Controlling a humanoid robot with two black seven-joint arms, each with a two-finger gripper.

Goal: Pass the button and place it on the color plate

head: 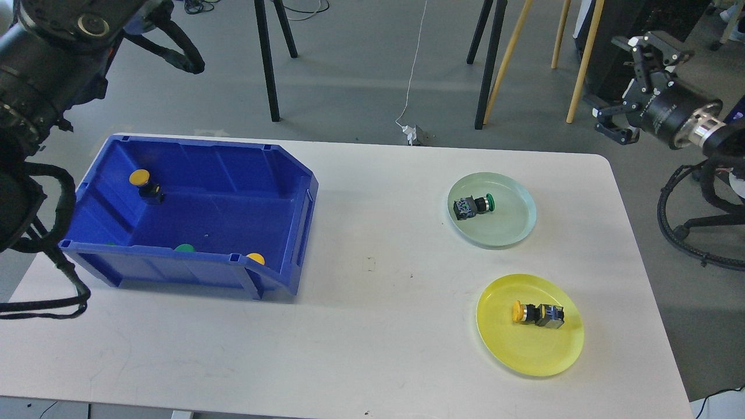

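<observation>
blue bin holds buttons; each plate holds one; right tool spread apart, left unseen.

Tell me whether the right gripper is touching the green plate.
Apart. The head view shows the right gripper raised beyond the table's far right corner, with bare table between it and the green plate.

White table bears blue bin, two plates.

Yellow button sideways on yellow plate
</observation>
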